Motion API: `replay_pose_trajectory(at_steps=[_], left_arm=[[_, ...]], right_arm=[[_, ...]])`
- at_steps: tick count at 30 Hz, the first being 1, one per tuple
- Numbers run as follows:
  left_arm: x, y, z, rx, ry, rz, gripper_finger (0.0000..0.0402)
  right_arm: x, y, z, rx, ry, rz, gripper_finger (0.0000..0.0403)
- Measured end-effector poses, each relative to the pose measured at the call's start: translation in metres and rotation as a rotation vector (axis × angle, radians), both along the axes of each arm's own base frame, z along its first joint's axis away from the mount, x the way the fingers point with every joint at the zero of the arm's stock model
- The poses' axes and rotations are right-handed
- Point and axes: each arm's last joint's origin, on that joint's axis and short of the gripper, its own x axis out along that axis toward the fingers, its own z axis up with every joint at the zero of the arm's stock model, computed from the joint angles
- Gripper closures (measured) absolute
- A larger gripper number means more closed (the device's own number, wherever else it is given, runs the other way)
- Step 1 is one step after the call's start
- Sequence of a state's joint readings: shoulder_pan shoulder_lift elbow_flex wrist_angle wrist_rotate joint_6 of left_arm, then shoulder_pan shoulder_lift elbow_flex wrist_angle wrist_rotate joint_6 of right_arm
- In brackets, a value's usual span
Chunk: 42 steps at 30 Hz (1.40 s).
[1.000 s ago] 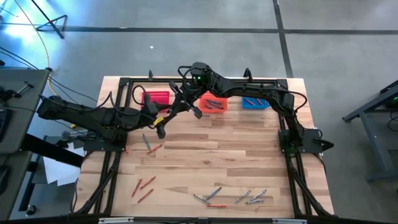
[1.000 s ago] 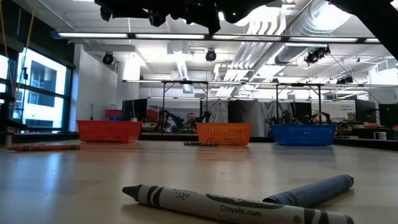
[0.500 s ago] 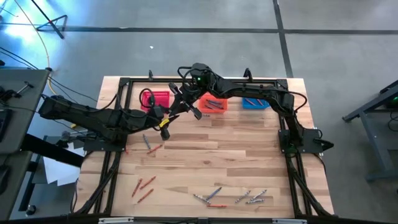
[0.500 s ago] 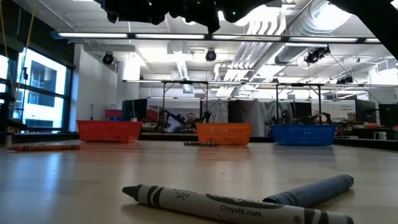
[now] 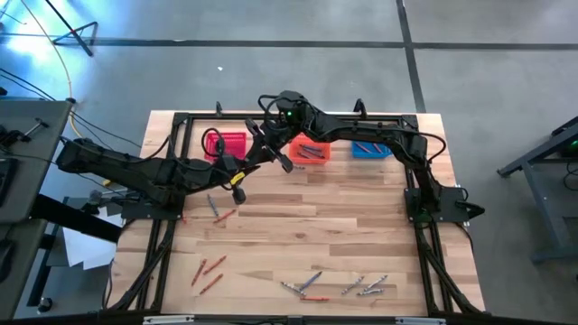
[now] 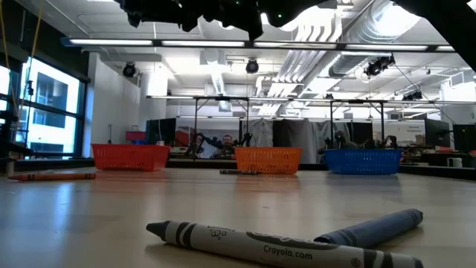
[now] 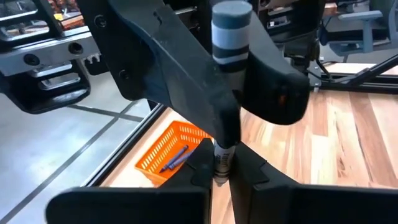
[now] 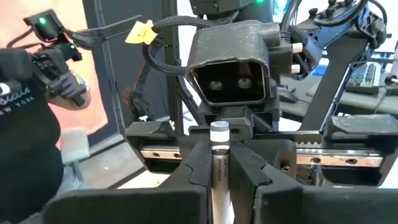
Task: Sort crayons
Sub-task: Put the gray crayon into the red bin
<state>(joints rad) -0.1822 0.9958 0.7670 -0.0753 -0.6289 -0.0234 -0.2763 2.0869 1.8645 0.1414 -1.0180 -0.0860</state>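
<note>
While both pincers meet beside the orange basket (image 5: 310, 151), left pincer (image 7: 222, 171) and right pincer (image 8: 219, 163) each pinch one grey crayon (image 7: 229, 37), its axis running between them.

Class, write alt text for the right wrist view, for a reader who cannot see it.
A grey crayon stands upright, clamped by the right claw and facing the left claw close ahead, whose camera housing fills the middle. A person's dark sleeve shows at one edge.
</note>
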Motion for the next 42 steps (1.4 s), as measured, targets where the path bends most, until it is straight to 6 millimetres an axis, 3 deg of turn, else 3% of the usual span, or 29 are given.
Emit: replay_pose_trajectory(at_steps=[4,12,18,24,31,42], left_arm=[[0.0,0.0,0.0,0.005,0.002,0.008,0.0396],[-0.003,0.001,0.002,0.009,-0.011,0.033,0.0395],[-0.019,0.01,0.008,0.041,-0.006,0.185,0.0395],[-0.05,0.035,-0.003,-0.015,0.121,0.392,0.0394],[-0.069,0.063,-0.023,-0.158,0.296,0.566,0.0394],[-0.059,0.11,-0.053,-0.317,0.605,0.53,0.0394]], right_arm=[[-0.002,-0.006,0.0,0.035,0.035,-0.009,0.0337],[-0.01,-0.037,-0.001,0.093,0.09,-0.08,0.0258],[-0.023,-0.072,-0.006,0.18,0.19,-0.165,0.0248],[-0.037,-0.095,-0.02,0.209,0.314,-0.224,0.0256],[-0.04,-0.09,-0.036,0.14,0.421,-0.282,0.0261],[-0.039,-0.052,-0.05,0.094,0.567,-0.163,0.0261]])
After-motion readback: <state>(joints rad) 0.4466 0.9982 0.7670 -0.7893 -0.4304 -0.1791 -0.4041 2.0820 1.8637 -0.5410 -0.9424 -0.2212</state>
